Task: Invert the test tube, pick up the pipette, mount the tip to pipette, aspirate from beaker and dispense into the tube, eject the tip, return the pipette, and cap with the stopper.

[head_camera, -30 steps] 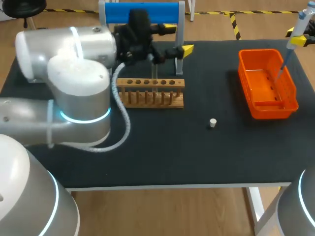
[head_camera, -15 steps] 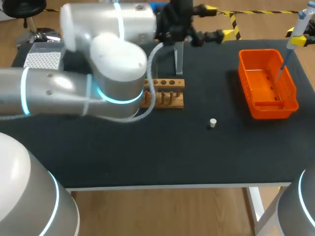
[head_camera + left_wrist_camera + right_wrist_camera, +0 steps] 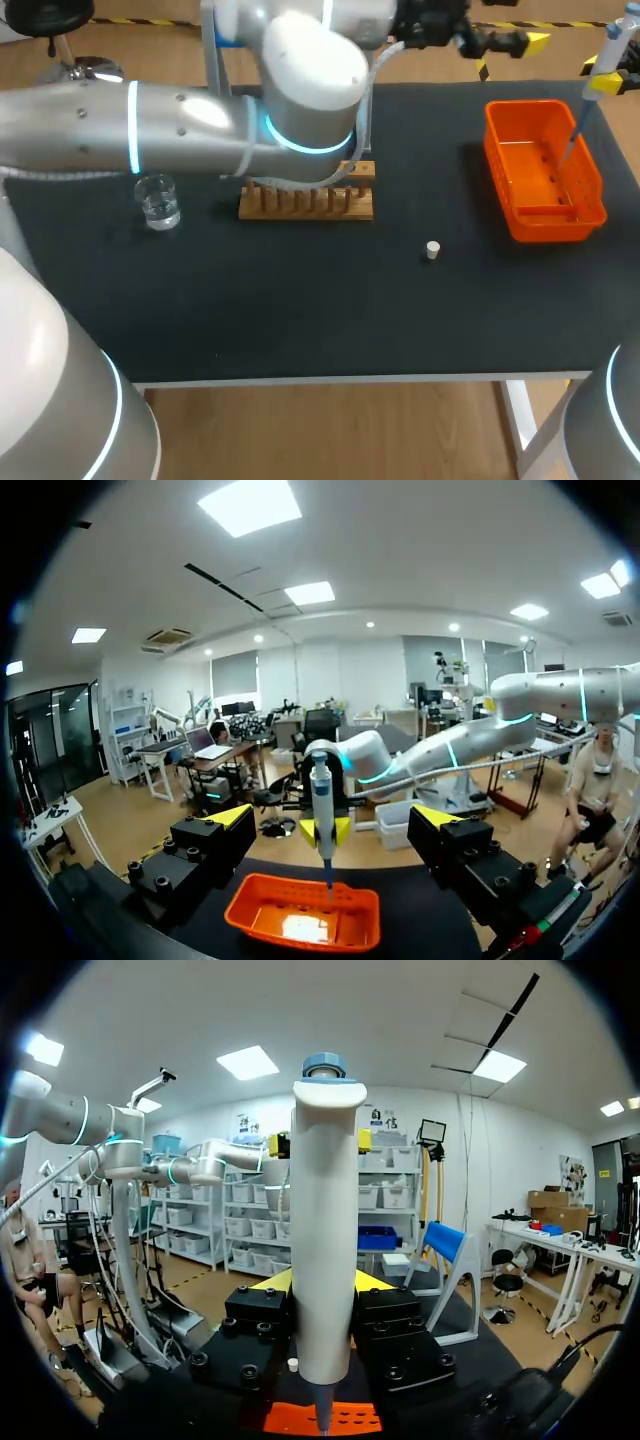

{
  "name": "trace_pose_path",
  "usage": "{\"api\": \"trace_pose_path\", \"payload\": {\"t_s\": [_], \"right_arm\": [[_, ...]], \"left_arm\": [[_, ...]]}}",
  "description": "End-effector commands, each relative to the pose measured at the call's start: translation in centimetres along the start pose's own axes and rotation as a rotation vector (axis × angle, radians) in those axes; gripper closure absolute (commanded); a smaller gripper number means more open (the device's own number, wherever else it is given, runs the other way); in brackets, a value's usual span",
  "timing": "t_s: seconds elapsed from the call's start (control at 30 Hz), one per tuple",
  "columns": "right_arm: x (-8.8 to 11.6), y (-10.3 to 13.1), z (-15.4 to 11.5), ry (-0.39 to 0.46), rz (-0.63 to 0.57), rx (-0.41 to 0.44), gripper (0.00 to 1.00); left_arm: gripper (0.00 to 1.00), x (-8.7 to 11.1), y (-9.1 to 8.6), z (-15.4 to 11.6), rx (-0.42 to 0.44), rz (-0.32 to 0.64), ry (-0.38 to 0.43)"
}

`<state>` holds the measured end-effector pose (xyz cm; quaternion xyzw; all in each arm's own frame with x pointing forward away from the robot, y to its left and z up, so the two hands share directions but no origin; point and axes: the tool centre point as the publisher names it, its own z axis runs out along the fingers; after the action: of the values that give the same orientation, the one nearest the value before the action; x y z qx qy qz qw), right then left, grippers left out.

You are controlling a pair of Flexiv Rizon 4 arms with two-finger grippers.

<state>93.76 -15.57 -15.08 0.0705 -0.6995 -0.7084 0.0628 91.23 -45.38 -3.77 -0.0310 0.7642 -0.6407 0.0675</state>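
The right end effector (image 3: 322,1290) is clamped on the pipette (image 3: 324,1210), which hangs upright with its point over the orange bin (image 3: 545,215) at the right of the surface (image 3: 300,300). The left end effector (image 3: 332,818) is wide open and empty, facing the pipette. The beaker (image 3: 158,203), rack (image 3: 306,203) and stopper (image 3: 432,250) rest on the surface.
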Motion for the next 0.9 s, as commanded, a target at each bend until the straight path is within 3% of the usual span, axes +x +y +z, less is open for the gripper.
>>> {"api": "trace_pose_path", "payload": {"t_s": [0.03, 0.07, 0.9], "right_arm": [[-0.13, 0.04, -0.19, 0.005, 0.000, 0.002, 1.00], [-0.13, 0.04, -0.19, 0.005, 0.000, 0.002, 1.00], [-0.13, 0.04, -0.19, 0.005, 0.000, 0.002, 1.00]], "left_arm": [[0.50, -0.17, -0.30, 2.96, -0.019, -0.001, -0.003], [1.00, -0.17, -0.30, 2.96, -0.019, -0.001, -0.003], [1.00, -0.17, -0.30, 2.96, -0.019, -0.001, -0.003]]}}
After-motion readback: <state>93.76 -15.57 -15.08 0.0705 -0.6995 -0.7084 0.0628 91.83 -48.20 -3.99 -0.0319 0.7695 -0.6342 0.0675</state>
